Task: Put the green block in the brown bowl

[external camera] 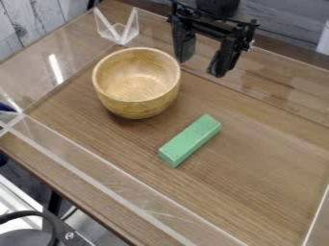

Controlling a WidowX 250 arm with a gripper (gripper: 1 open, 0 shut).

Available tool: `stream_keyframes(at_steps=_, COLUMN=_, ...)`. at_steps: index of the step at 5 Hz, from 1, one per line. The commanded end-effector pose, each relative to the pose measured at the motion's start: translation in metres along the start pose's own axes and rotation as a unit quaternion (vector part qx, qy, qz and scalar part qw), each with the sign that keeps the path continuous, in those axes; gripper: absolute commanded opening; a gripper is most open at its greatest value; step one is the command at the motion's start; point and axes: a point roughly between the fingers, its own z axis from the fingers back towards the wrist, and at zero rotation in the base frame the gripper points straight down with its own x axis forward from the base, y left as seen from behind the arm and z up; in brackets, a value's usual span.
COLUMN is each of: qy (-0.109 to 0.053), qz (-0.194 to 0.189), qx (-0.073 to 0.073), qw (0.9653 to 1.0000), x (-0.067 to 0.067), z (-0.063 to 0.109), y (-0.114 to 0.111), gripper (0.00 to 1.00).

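Green block [190, 140] mid-table, apart from brown bowl [138, 82]; gripper [205, 53] open.

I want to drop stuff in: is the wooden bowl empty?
Empty. The brown bowl shows only bare wood inside; the green block lies on the table beside it.

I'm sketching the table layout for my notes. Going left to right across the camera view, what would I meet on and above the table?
brown bowl → green block → tool, which hangs open above the table at the back. The clear folded plastic piece sits above the bowl in the picture, so I leave it out of the order.
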Motion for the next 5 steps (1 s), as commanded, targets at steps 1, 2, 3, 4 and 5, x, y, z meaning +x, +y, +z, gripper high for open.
stream_keyframes(at_steps=1, qy=0.011, qz=-0.042, qx=0.002, qw=0.9990, x=-0.007, z=-0.009, y=0.000, gripper=1.00)
stream_keyframes(at_steps=2, qy=0.023, qz=-0.104, qx=0.005, qw=0.9943, x=-0.022, z=-0.030, y=-0.001, gripper=1.00)
stream_keyframes(at_steps=3, qy=0.024, qz=-0.142, qx=0.006, qw=0.9895, x=-0.033, z=-0.046, y=0.001, gripper=1.00)
stream_keyframes(at_steps=4, qy=0.021, qz=-0.173, qx=0.005, qw=0.9848, x=-0.039, z=-0.064, y=0.003, gripper=1.00)
stream_keyframes(at_steps=5, qy=0.019, qz=-0.186, qx=0.003, qw=0.9824, x=-0.041, z=-0.079, y=0.004, gripper=1.00)
